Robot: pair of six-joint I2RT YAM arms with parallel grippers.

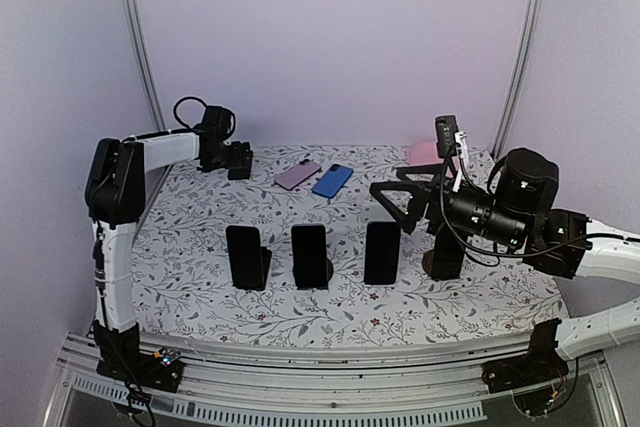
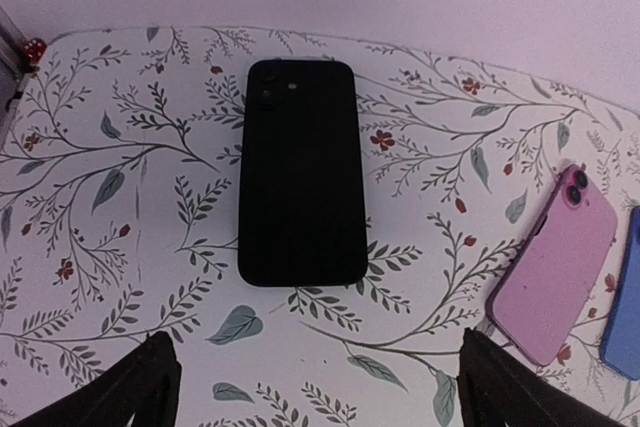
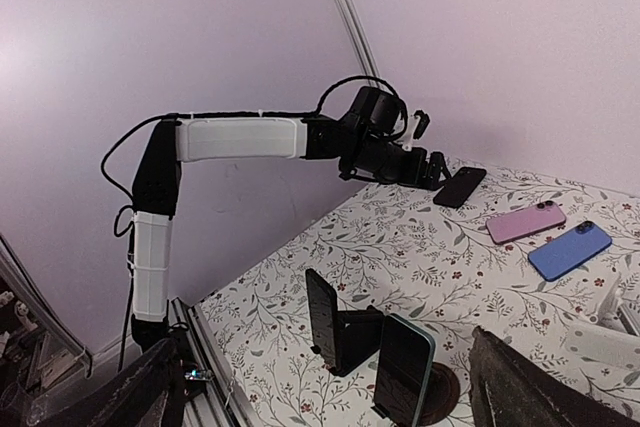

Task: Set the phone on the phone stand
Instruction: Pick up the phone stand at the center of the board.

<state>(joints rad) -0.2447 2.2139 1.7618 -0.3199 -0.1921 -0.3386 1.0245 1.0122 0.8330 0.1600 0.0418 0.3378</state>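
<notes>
A black phone (image 2: 300, 172) lies flat, back side up, on the floral cloth at the back left. My left gripper (image 2: 320, 392) hovers just short of its near end, open, with nothing between the fingers (image 2: 125, 392). In the right wrist view that black phone (image 3: 459, 187) lies right in front of the left gripper (image 3: 415, 167). A pink phone (image 1: 297, 175) and a blue phone (image 1: 332, 180) lie flat at the back middle. My right gripper (image 1: 388, 203) hangs open and empty above the row of stands. A dark stand (image 1: 446, 252) on a round base shows partly behind the right arm.
Three dark phones stand upright on stands in a front row (image 1: 247, 257), (image 1: 311, 256), (image 1: 382, 252). A pink object is at the back right. The cloth's left edge (image 2: 20, 77) lies close to the black phone.
</notes>
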